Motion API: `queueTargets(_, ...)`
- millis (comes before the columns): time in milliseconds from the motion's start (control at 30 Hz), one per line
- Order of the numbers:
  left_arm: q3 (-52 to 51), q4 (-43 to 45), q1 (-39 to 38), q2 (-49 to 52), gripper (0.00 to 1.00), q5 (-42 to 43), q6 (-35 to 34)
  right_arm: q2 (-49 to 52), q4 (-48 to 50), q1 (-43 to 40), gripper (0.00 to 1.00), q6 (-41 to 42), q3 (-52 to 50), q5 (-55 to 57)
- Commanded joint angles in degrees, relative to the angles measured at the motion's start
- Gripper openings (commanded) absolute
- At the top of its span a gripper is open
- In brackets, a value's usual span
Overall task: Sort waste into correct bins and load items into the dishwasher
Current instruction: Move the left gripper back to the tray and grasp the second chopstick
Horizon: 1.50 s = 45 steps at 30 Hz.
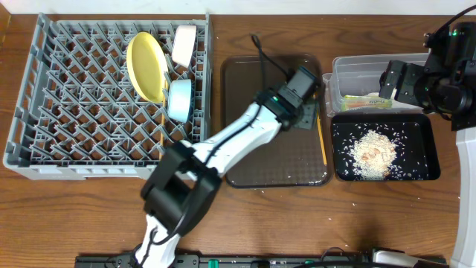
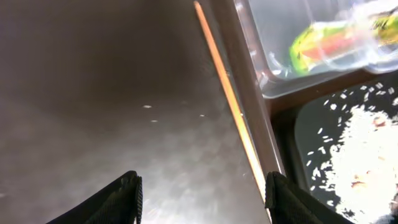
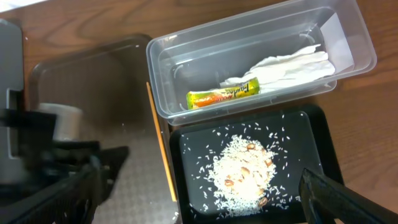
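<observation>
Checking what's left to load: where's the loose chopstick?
Overhead view, centre-right: the chopstick lies along the brown tray's right edge, beside the black tray.

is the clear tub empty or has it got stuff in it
Not empty: the clear tub holds a green-and-orange snack wrapper and a crumpled white napkin, both lying inside it.

Dark brown tray [image 1: 290,160] lies flat — on the wooden table [image 1: 74,216].

The chopstick [image 1: 321,141] lies on the right edge of the brown tray [image 1: 242,97], just beside the clear tub [image 1: 357,74] and the black tray [image 1: 433,149]; there the room is narrow. Left of it the floor is free, but the left arm [image 1: 230,141] crosses it.
</observation>
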Motion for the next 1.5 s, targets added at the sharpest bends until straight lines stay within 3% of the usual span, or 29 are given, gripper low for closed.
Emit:
queueTargets(0, 0.61, 1.90, -0.83, 3.28, 0.66, -0.83, -0.96, 0.00, -0.04, -0.04, 0.99, -0.02, -0.02, 0.28)
queueTargets(300, 0.61, 8.04, -2.40, 7.04, 0.66, -2.10, -0.94, 0.00, -0.04, -0.04, 0.99, -0.02, -0.02, 0.28)
queueTargets(900, 0.61, 10.64, -6.19, 11.17, 0.64, -11.72, -0.92, 0.00, -0.04, -0.04, 0.99, -0.02, -0.02, 0.28)
queueTargets(1467, 0.17, 10.27, -6.23, 15.26, 0.44, -15.02, 0.85, 0.00, -0.04, -0.04, 0.99, -0.02, -0.02, 0.28)
